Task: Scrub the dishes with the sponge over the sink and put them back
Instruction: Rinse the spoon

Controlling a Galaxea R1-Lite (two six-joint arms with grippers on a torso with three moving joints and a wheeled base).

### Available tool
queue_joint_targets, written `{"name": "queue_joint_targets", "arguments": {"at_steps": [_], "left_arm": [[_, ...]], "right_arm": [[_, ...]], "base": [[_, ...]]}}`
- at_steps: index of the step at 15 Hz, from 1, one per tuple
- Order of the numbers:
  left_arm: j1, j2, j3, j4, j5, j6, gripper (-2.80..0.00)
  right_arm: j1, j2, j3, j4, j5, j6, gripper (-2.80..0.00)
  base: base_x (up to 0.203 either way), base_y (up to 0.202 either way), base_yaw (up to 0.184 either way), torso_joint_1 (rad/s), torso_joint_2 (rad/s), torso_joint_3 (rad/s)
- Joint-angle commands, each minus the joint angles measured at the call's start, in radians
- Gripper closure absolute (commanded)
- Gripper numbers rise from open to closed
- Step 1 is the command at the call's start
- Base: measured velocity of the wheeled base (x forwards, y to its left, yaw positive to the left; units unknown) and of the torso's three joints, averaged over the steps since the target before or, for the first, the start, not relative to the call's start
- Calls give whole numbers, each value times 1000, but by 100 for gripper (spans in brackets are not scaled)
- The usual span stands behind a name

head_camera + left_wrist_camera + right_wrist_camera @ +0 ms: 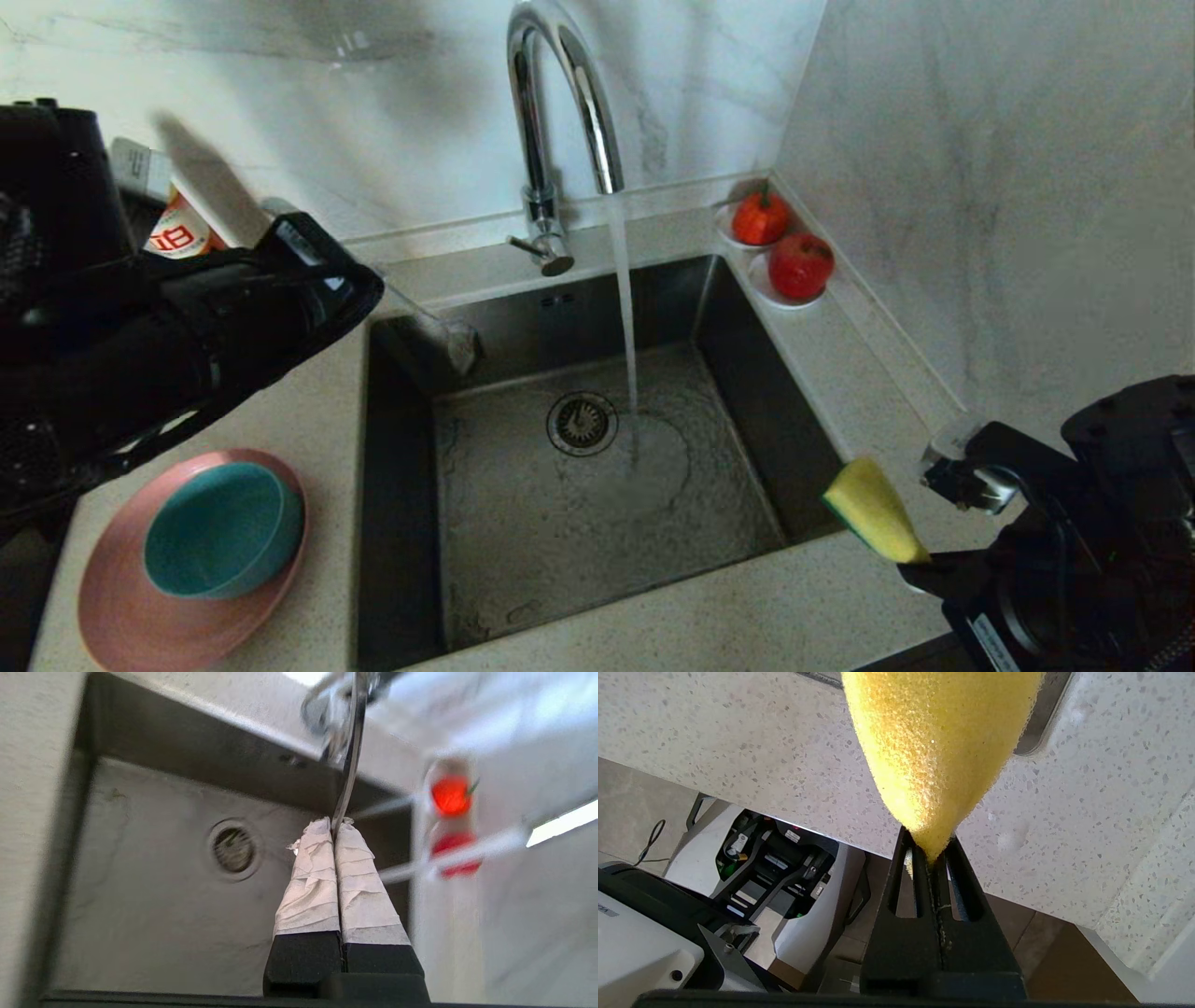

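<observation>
My left gripper (335, 823) is shut on the thin handle of the silver spoon (348, 779). In the head view the spoon (439, 331) juts from the left gripper (369, 280) over the back-left corner of the steel sink (523, 560). The pink plate (112, 607) lies on the counter left of the sink with the teal bowl (219, 532) on it. My right gripper (931, 851) is shut on the sponge (938, 742), yellow foam showing. In the head view the sponge (873, 509) hangs over the sink's front-right corner, right gripper (920, 560) to the right of it.
Water runs from the chrome gooseneck tap (551, 121) onto the sink floor beside the drain strainer (581, 422). Two red fruits (780, 243) sit on small white saucers at the back-right corner. An orange-and-white packet (182, 233) stands by the back wall on the left.
</observation>
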Motion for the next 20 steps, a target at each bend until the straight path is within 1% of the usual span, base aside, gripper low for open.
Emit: {"name": "queue_joint_targets", "arguments": {"at_steps": [1, 2, 3, 4, 5, 7, 9, 10, 15, 17, 20], "left_arm": [[-20, 101, -83, -3, 50, -66, 0], [-47, 120, -99, -3, 72, -78, 0], [-68, 134, -114, -5, 78, -84, 0], [-82, 157, -137, -15, 84, -92, 0], [-93, 194, -167, -34, 107, -97, 0], [-107, 286, -232, -69, 187, -99, 0], [-131, 366, -309, -86, 281, -100, 0], [-142, 377, -336, -87, 299, -100, 0], [-182, 410, -404, -89, 304, -104, 0], [-205, 411, -405, -91, 304, -108, 0], [-224, 409, -405, -91, 304, -142, 0]], "right_arm": [[-11, 9, 0, 0, 0, -1, 0], [-15, 8, -1, 0, 0, -1, 0], [-20, 8, -3, 0, 0, -1, 0], [-25, 8, -7, 0, 0, -1, 0], [-26, 10, -14, 1, 1, -1, 0], [-33, 14, -14, 1, 3, 1, 0], [-50, 15, -14, 1, 15, -1, 0], [-63, 17, -14, 0, 25, -1, 0], [-68, 14, -10, 0, 32, -1, 0], [-68, 15, -10, 0, 32, -1, 0], [-69, 14, -6, 0, 32, 0, 0]], "base": [[0, 0, 0, 0, 0, 0], [0, 0, 0, 0, 0, 0], [0, 0, 0, 0, 0, 0], [0, 0, 0, 0, 0, 0], [0, 0, 0, 0, 0, 0], [0, 0, 0, 0, 0, 0], [0, 0, 0, 0, 0, 0], [0, 0, 0, 0, 0, 0], [0, 0, 0, 0, 0, 0], [0, 0, 0, 0, 0, 0], [0, 0, 0, 0, 0, 0]]}}
